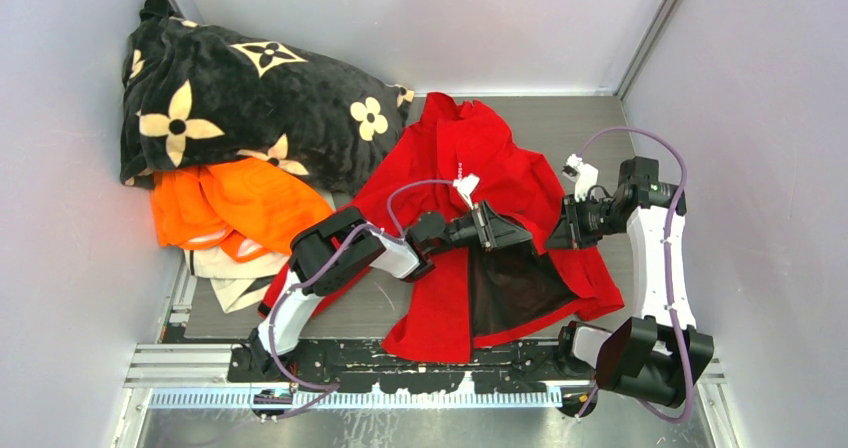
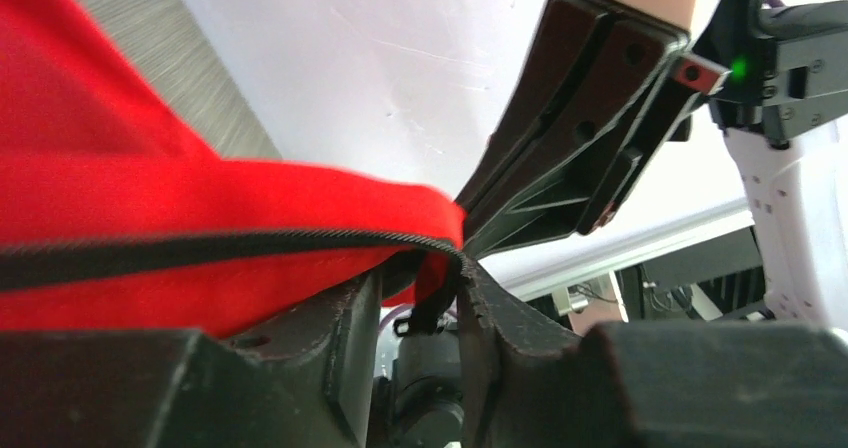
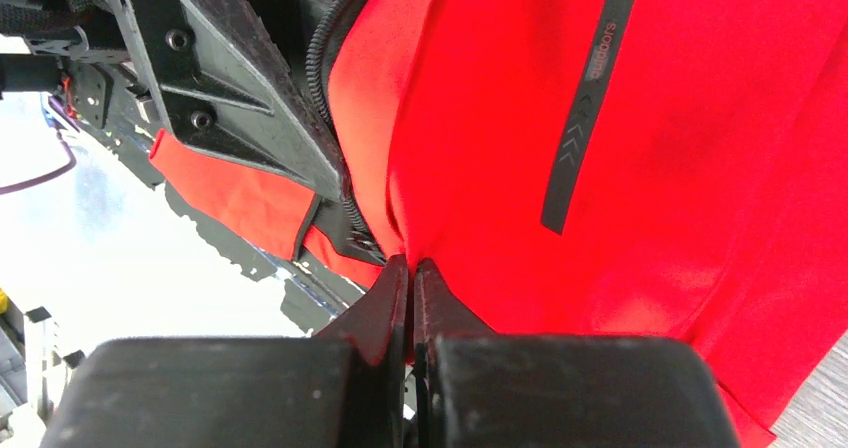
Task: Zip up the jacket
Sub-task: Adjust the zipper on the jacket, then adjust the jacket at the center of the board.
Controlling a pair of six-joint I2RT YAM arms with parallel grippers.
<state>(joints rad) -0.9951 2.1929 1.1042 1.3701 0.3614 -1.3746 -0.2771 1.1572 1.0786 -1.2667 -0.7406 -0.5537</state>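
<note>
Bright red thin jacket point(image 1: 500, 173) is lying unzipped mid grey counter point(image 1: 590, 118), right hand point(image 3: 411, 268) clamping its front edge, left hand point(image 2: 440, 280) sitting slack around black zip tape point(image 2: 200, 250): prob. still lining up zip ends, next needing a firm re-grip.

A robot lab: plain white walls point(image 1: 540, 18) box in a grey table point(image 1: 570, 118), and a left arm point(image 1: 285, 318) and right arm point(image 1: 655, 258) sit on a metal rail point(image 1: 190, 363).
</note>
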